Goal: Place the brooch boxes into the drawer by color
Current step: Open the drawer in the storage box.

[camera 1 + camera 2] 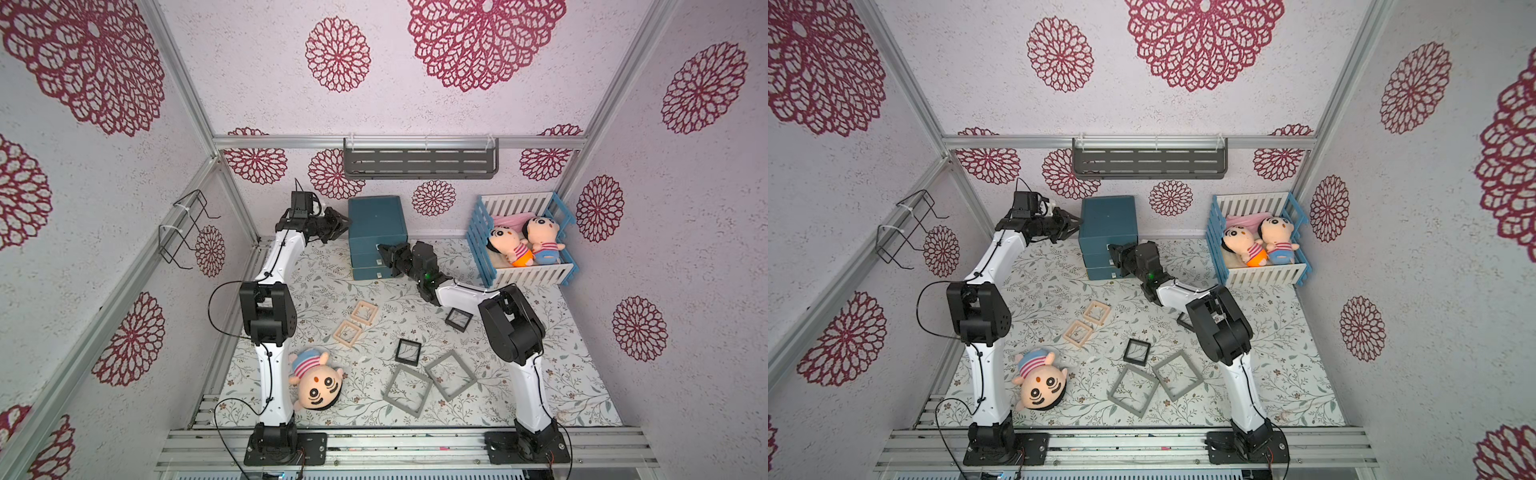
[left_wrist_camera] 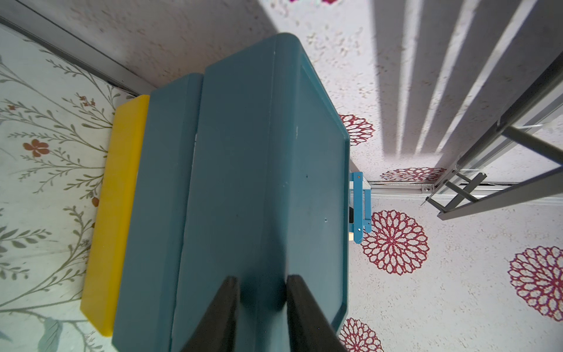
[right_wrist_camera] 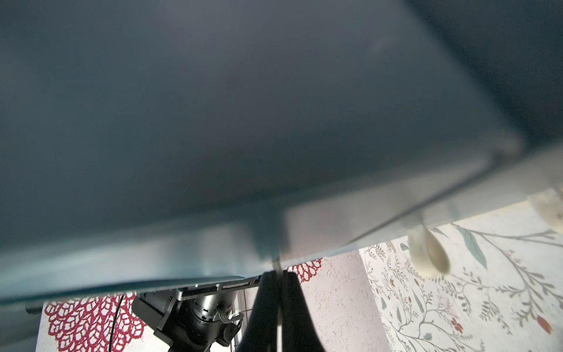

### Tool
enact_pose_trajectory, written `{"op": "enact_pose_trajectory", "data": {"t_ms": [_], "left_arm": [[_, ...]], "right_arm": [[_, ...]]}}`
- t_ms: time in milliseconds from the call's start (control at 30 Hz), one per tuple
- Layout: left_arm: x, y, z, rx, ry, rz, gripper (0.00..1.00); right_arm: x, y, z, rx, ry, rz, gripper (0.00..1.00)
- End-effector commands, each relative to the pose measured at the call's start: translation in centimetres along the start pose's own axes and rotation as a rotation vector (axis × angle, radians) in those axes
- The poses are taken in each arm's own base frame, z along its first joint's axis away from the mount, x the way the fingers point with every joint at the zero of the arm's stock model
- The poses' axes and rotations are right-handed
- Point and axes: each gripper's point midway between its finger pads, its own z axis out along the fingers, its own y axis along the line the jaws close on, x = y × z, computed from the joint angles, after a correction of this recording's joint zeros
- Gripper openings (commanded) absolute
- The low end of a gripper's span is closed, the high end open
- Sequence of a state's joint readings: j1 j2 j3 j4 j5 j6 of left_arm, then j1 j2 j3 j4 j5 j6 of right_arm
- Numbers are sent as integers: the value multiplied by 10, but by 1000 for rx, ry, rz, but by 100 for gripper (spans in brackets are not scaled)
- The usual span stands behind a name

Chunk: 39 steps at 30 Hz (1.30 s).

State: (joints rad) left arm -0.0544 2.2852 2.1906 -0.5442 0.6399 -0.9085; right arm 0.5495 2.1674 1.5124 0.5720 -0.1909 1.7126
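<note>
Right end effector (image 1: 382,250) clamped on the pull (image 3: 277,264), left end effector (image 2: 263,282) apart at the drawer (image 1: 376,220). Thin pull may slip free!

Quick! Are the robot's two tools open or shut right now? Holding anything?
Left tool: open, straddling the teal cabinet's top edge.
Right tool: shut on the cabinet's silvery drawer pull.

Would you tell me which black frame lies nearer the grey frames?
The central black frame, right beside a grey frame; the other black frame lies beside the right arm.
</note>
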Motion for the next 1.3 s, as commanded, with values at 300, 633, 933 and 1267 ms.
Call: {"op": "enact_pose_trajectory", "data": {"t_ms": [300,633,933,1267], "left_arm": [[21,11,16,-37,60,-18,28],[23,9,16,-35,62,-19,27],[22,7,16,-30,60,-23,27],[25,8,16,-33,66,-24,27]], "right_arm": [[20,26,-32,-44,-25,6,0],[44,22,-63,-21,-17,32,0],[61,15,-86,4,-12,49,0],[73,7,-94,35,-1,60,0]]}}
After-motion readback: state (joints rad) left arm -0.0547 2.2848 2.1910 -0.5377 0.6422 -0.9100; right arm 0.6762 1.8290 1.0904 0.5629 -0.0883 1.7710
